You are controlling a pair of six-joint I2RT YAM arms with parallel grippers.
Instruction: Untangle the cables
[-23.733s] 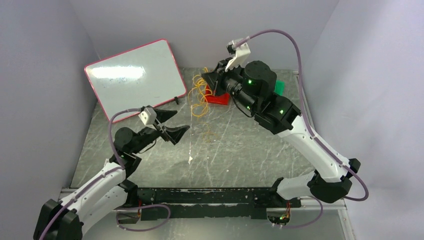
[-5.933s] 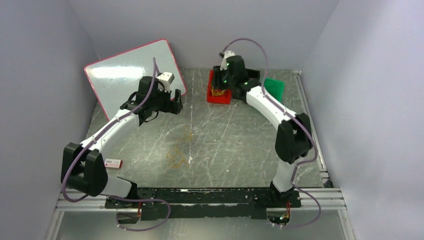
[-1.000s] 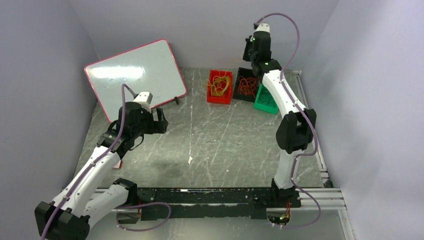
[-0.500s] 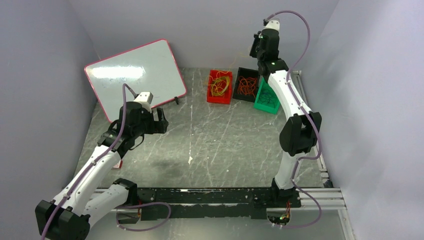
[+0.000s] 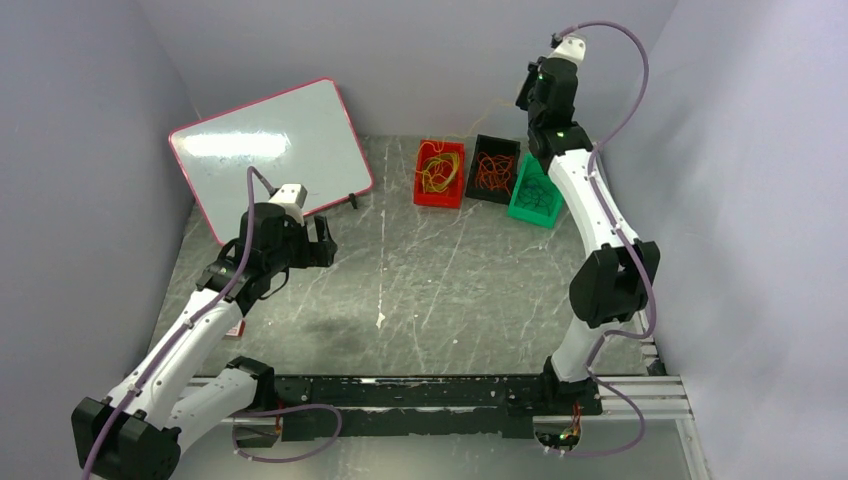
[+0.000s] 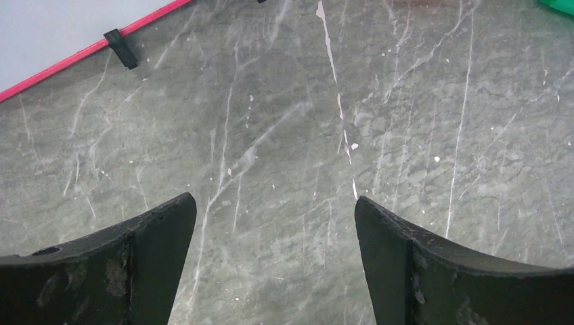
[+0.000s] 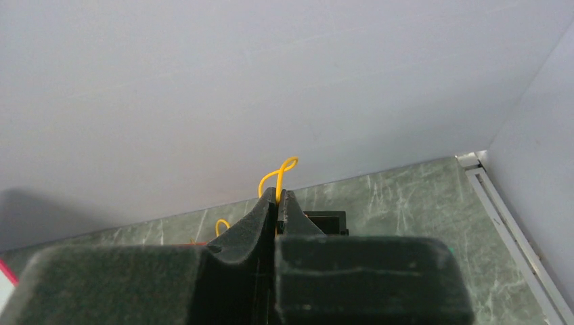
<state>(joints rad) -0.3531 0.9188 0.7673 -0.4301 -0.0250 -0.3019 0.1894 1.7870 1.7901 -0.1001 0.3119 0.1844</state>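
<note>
Grey, scratched tabletop (image 6: 406, 101) fills my left wrist feed, and over it the left gripper (image 6: 274, 210) hangs with its jaws spread wide and nothing between them. I see only the two dark fingertips, as the bottom edge cuts off everything behind them. On my right wrist feed the right gripper (image 7: 277, 198) is pinched tight on a yellow cable (image 7: 279, 173), a small loop poking up past the tips against the pale back wall. The gripper body blocks my view of where the strand runs below. From overhead, that gripper sits high by the back wall, above the bins, and a hair-thin line trailing from it toward the red bin (image 5: 421, 190) is barely readable. The other cables (image 5: 438, 172) lie in bins along the back: yellow loops in the red one, orange-red in the black bin (image 5: 480, 190), and dark ones in the green bin (image 5: 520, 208), hard to pick out there. Overhead, the left gripper is low over the table, just in front of the leaning whiteboard (image 5: 265, 150), well apart from the bins.
</note>
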